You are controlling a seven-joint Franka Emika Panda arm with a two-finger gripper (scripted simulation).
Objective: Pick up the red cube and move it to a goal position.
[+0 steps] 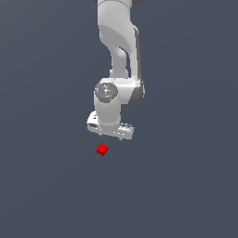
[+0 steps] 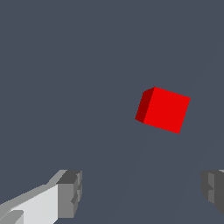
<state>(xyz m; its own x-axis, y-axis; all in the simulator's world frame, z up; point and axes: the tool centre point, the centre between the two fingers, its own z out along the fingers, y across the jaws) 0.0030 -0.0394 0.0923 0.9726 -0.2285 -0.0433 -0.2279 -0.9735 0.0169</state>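
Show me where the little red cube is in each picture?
Exterior view: the red cube sits on the grey floor just below the gripper, slightly toward the exterior view's left.
Wrist view: the red cube lies beyond the two grey fingertips, untouched.
Shared landmark: the gripper itself.

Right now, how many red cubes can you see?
1. The red cube lies on the grey surface just below the gripper in the exterior view, untouched, ahead of the open fingers.
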